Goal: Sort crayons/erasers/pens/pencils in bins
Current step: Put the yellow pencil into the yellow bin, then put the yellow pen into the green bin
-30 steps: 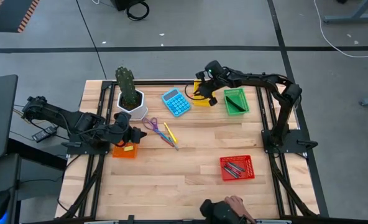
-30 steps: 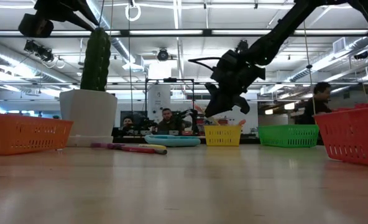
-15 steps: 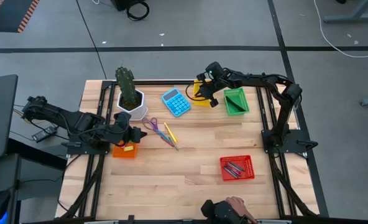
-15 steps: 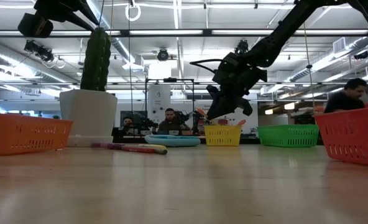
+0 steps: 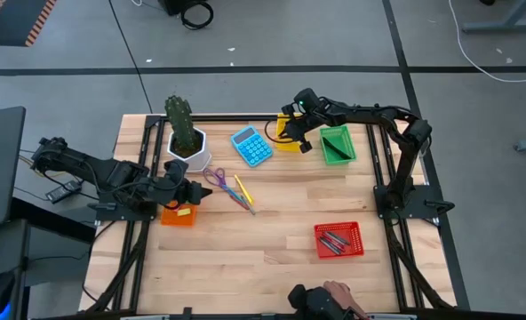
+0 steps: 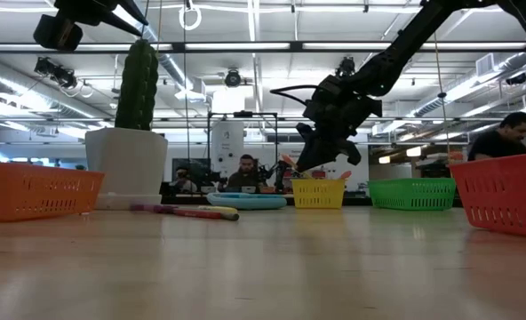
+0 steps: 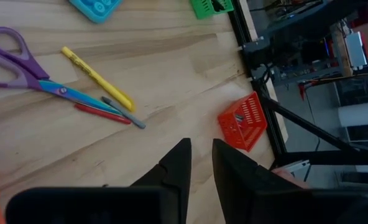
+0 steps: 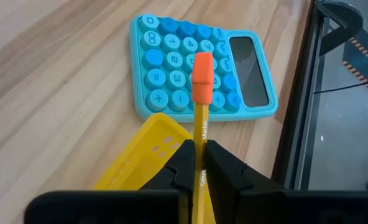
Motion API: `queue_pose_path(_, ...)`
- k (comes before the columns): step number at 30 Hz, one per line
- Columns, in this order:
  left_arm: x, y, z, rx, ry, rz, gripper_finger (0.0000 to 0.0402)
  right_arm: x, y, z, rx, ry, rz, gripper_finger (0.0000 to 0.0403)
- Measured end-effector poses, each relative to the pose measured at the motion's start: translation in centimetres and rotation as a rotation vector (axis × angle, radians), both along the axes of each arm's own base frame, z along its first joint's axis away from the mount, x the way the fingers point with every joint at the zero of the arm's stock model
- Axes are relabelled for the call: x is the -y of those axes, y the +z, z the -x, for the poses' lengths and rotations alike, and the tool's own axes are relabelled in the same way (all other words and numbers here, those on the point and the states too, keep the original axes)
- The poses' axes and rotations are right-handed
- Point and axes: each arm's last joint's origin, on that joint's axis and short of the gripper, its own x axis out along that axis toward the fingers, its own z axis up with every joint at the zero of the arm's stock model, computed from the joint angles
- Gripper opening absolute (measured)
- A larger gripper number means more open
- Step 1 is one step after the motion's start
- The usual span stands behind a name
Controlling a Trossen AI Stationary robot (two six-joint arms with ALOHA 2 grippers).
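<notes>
My right gripper (image 5: 298, 140) hangs over the yellow bin (image 5: 286, 145) at the far side, shut on a yellow pencil (image 8: 202, 124) with an orange eraser tip. The green bin (image 5: 338, 145) stands to its right. The red bin (image 5: 338, 239), near the front right, holds dark pens (image 5: 334, 241). Over the orange bin (image 5: 178, 214) at the left my left gripper (image 7: 199, 165) hangs narrowly open, with nothing between its fingers. A yellow stick (image 7: 97, 78), a red one (image 7: 103, 114) and a grey one (image 7: 122, 112) lie flat mid-table. My right gripper pinches the pencil's shaft (image 8: 201, 149) between its two fingers (image 8: 224, 165), some way behind the eraser tip (image 8: 202, 74). The pencil runs along the fingers and sticks out ahead of them, eraser end foremost. It is lifted clear, above the yellow bin's rim (image 8: 153, 155).
A blue calculator (image 5: 251, 146) lies just left of the yellow bin. A white pot with a cactus (image 5: 188, 147) stands at the far left. Purple-handled scissors (image 5: 217, 180) lie beside the loose sticks. A person's hand (image 5: 338, 293) shows at the near edge.
</notes>
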Motion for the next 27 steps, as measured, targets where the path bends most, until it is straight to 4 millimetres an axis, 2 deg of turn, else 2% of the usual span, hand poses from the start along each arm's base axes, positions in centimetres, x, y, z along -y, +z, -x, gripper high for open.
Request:
queue_pose_path(3,0.0,0.0,0.0,0.0,-0.001,0.001,0.0075,0.0,0.0,0.0,-0.005,-0.003,-0.006,0.0049)
queue_pose_path(13,0.1,0.0,0.0,-0.011,-0.052,-0.011,0.008,0.0,0.0,0.0,-0.006,-0.037,-0.041,0.0141)
queue_pose_path(19,0.1,0.0,-0.1,-0.008,-0.057,-0.008,0.0084,0.0,0.2,-0.1,-0.025,-0.057,-0.022,0.0155)
queue_pose_path(23,0.2,0.0,0.0,-0.013,-0.076,0.005,0.0083,-0.4,1.9,-1.4,-0.035,-0.083,-0.021,0.0156)
queue_pose_path(27,0.2,0.0,0.0,-0.014,-0.081,0.006,0.0085,-1.3,4.5,-3.4,0.008,-0.202,-0.178,0.0156)
